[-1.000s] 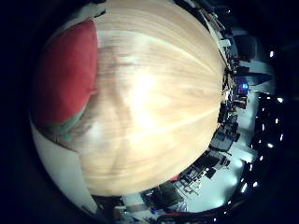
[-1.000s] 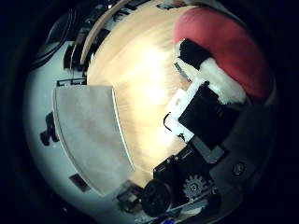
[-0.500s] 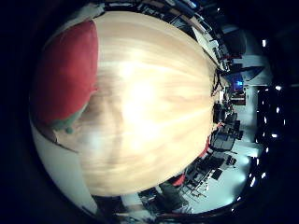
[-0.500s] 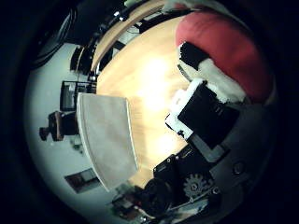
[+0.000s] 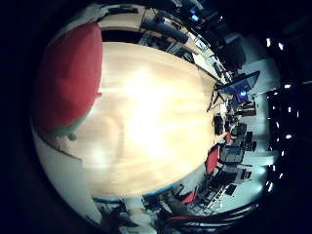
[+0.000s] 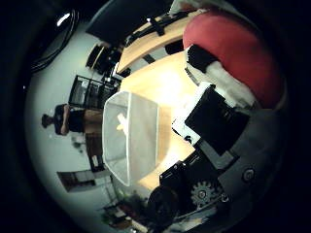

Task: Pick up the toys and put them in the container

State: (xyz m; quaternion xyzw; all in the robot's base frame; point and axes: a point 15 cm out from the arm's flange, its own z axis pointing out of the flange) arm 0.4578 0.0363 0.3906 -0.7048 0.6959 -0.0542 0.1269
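Fingers point(image 6: 221, 80) curl around the red plush toy point(image 5: 68, 83), holding it tight against the palm; white and black parts of the hand point(image 6: 214, 121) press into its side. Toy fills the edge of both palm views, so it looks lifted clear of the wooden surface point(image 5: 151, 126). Clear container point(image 6: 129, 136) sits on the surface just beside the hand, with a small yellow-and-white toy inside. Judged: grasp done, toy in carry, drop into container still left. No other toys visible outside the container.

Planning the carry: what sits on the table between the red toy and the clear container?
Nothing but bare wooden table, as the thumb side palm view shows; the red toy stays close to the hand, the clear container apart.
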